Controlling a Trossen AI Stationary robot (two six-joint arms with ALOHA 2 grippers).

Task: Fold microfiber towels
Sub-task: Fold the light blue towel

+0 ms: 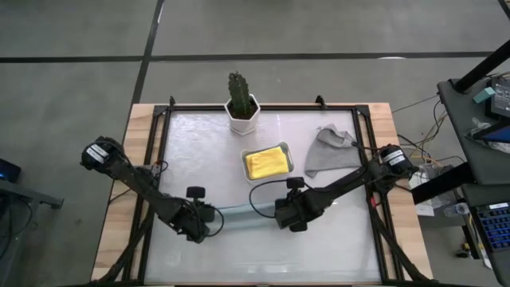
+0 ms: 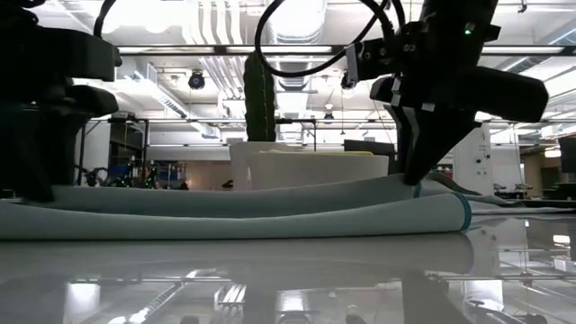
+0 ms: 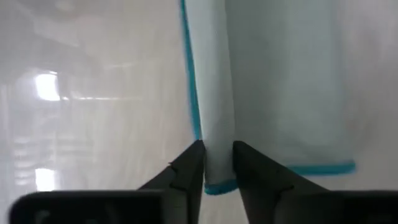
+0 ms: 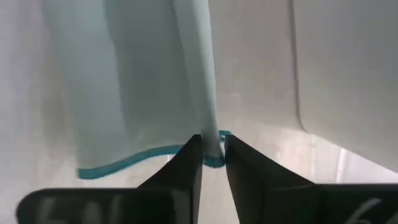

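The left gripper (image 1: 209, 221) is pinching one end of a pale teal towel (image 1: 239, 210) lying folded on the table (image 1: 335, 247), its fingers nearly closed on the hem. The right gripper (image 1: 280, 214) is pinching the other end likewise, probably so both ends fold evenly. Behind, a yellow towel (image 1: 266, 162) is sitting in the tray (image 1: 244, 160) and a grey towel (image 1: 329, 151) is lying crumpled.

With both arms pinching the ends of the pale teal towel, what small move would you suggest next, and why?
Probably open both sets of fingers and lift away. The pale teal towel already lies doubled flat on the table, and the left gripper and right gripper each pinch only a thin edge.
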